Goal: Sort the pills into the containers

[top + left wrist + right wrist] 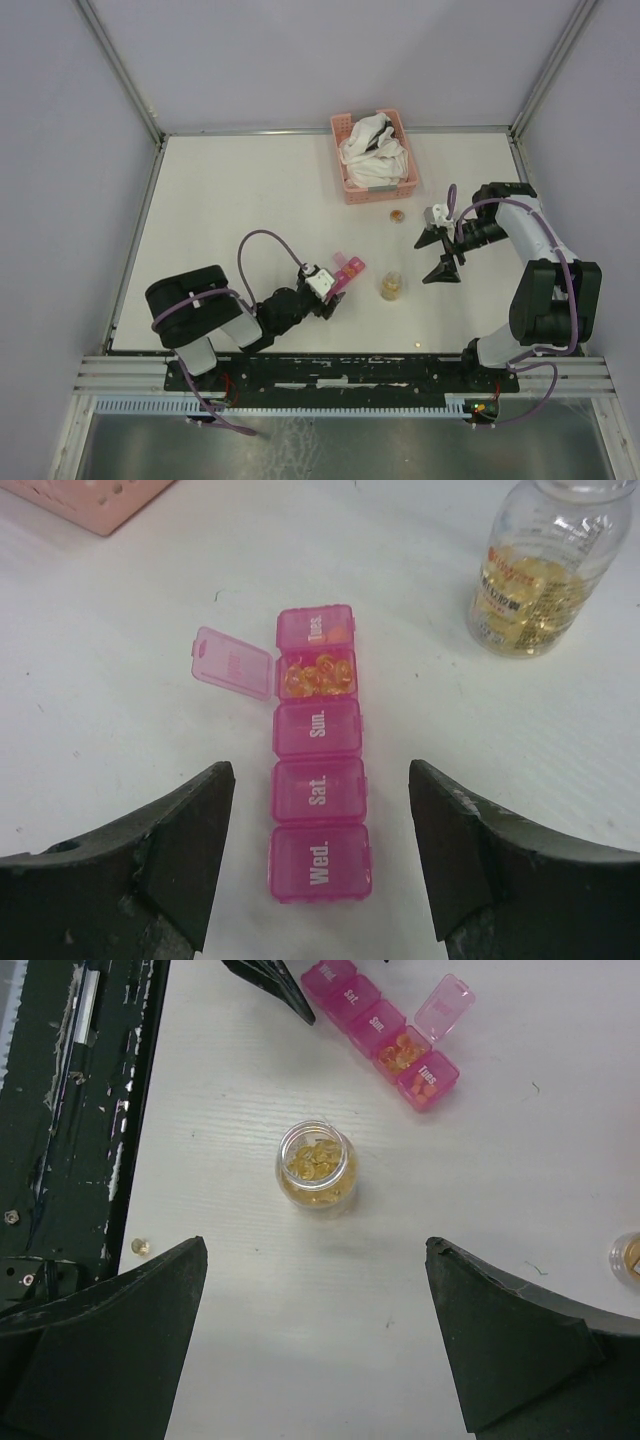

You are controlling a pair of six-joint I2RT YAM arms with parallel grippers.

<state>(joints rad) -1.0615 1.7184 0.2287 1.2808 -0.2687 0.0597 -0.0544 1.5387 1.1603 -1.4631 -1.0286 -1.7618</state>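
While one compartment of the pink pill box [318, 810] stands open with a heap of orange pills [316, 673] inside, and the one marked Tues. shows a few through its lid, the other three are shut and show none. Many more pills sit in the uncapped jar [316, 1165] on the worktop [500, 1310] near the box. The left end effector [320, 780], released, straddles the box's near end; the right end effector [315, 1245], also released, hangs to the right of the jar. Sorting looks under halfway done.
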